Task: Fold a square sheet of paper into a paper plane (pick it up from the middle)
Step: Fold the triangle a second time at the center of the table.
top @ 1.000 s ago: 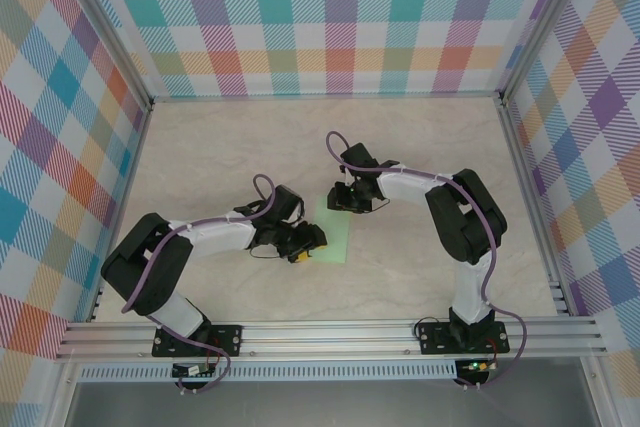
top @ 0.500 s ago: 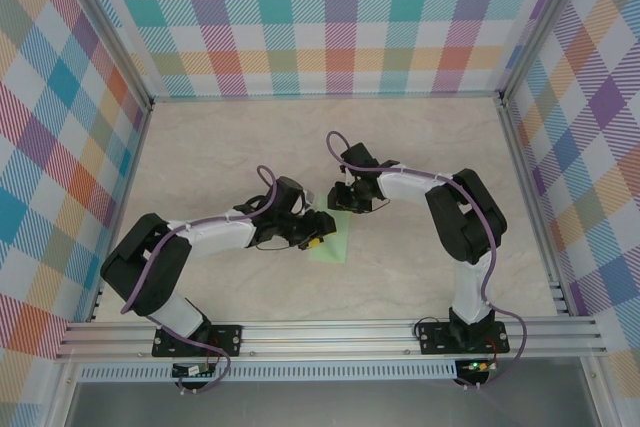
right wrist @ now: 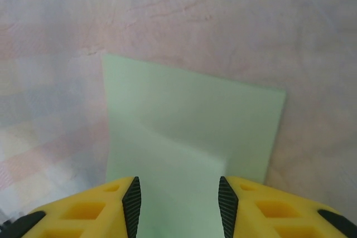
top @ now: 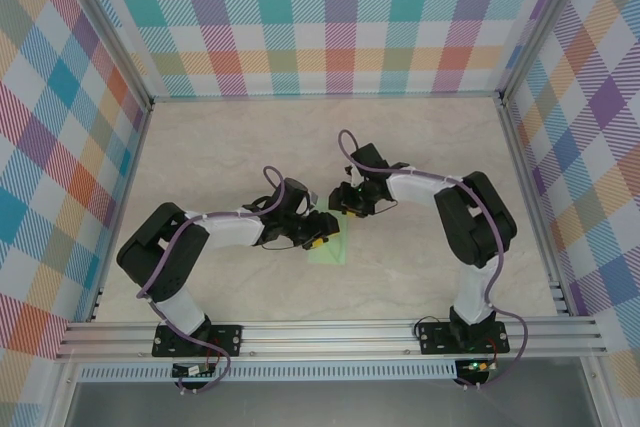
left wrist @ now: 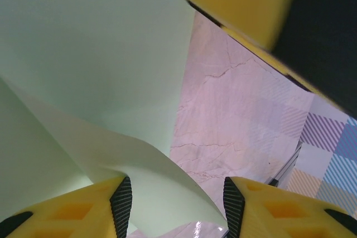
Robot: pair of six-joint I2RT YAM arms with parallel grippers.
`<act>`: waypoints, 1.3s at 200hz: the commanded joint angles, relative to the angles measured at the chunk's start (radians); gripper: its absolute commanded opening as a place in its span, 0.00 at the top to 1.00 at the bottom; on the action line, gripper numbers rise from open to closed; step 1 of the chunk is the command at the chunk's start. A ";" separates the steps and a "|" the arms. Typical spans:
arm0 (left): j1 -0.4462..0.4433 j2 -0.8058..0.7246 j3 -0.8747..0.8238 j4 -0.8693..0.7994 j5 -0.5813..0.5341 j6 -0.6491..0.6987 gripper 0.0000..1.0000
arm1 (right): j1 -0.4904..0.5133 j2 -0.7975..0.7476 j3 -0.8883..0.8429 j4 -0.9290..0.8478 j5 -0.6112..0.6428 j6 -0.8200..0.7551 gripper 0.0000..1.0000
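Left fingers [left wrist: 67,213] shifted right; one square sheet of paper [top: 331,250], curled.

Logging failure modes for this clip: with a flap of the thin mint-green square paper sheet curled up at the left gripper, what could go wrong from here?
1. The curled flap of the thin mint-green square paper sheet sits loose inside the open left gripper; it could flop flat or crease crooked if pinched.
2. The right gripper is open above the flat part, apparently pinning nothing, so the sheet might slide on the marble-patterned table when pushed.
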 commanded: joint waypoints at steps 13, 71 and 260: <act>-0.005 0.011 0.026 0.023 -0.009 0.014 0.51 | -0.022 -0.185 -0.073 -0.034 -0.017 0.018 0.53; -0.005 0.017 0.025 0.039 -0.010 0.012 0.41 | -0.025 -0.348 -0.273 -0.020 -0.003 -0.013 0.52; -0.005 0.022 0.035 0.002 -0.036 0.015 0.60 | -0.023 -0.244 -0.353 0.210 -0.232 0.011 0.70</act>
